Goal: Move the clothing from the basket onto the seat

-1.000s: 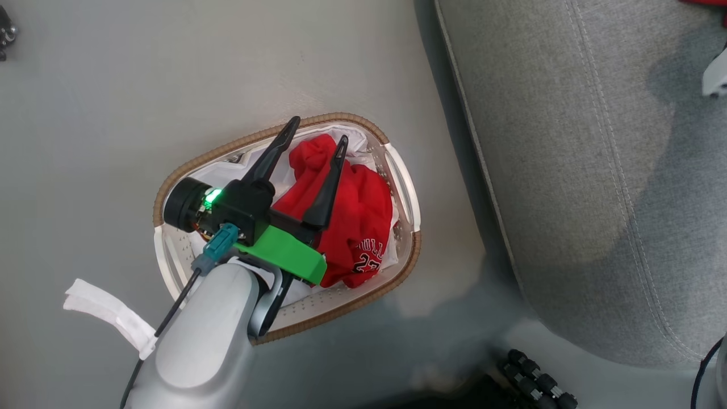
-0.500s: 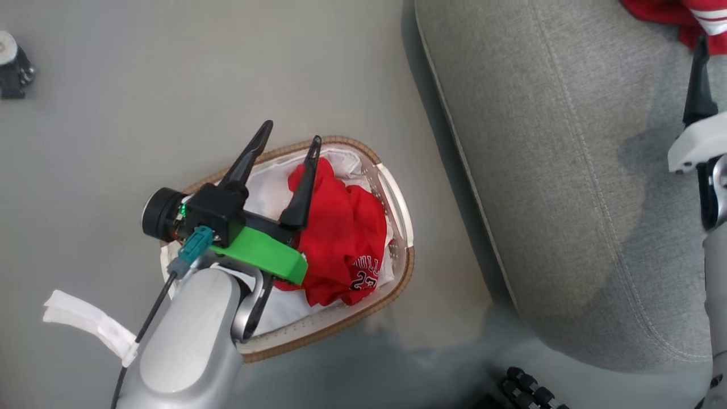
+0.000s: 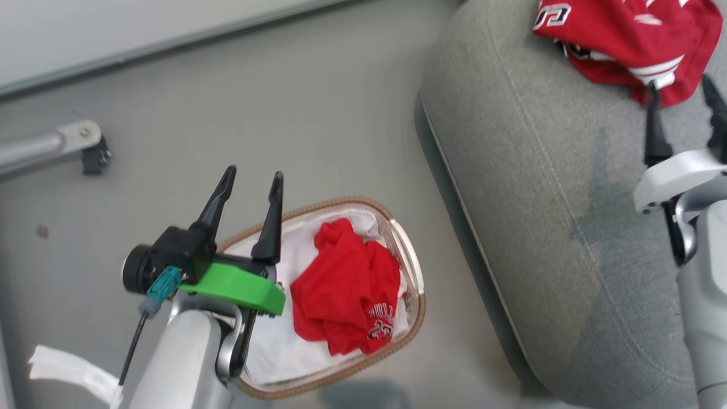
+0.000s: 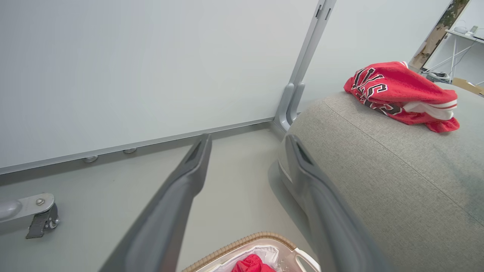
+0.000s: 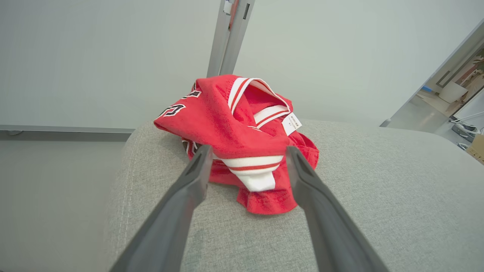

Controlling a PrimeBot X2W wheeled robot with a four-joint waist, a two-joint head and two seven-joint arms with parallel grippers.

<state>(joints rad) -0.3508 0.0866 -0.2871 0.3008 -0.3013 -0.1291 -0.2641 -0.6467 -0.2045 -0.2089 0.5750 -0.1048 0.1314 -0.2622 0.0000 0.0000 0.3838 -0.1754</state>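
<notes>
While its two dark fingers stand spread wide with nothing between them, the right pincer [image 5: 248, 151] hangs over the light grey sofa seat cushion [image 5: 378, 196]. Its tips are at the near edge of a crumpled red jersey [image 5: 223, 121] that lies on top of the cushion; whether they touch the cloth cannot be told. That jersey shows white and red striped trim, black white-outlined lettering and a small white label at its collar. The left pincer [image 3: 254, 173] is likewise spread and empty, held above the oval white basket [image 3: 418, 318]. Its green mount is over the basket's left side and its fingertips point past the brown woven rim toward the grey floor [image 3: 318, 102]. A second red jersey [image 3: 346, 284] lies bunched inside the basket on the white liner [image 3: 272, 352], toward the side nearer the cushion, with lettering and a number showing at its lower end. The basket stands on the floor near the cushion's rounded front edge, not touching it. Farther out on the left, a metal leg with a caster [image 3: 85, 145] rests on the floor before a pale wall panel [image 4: 132, 68].
</notes>
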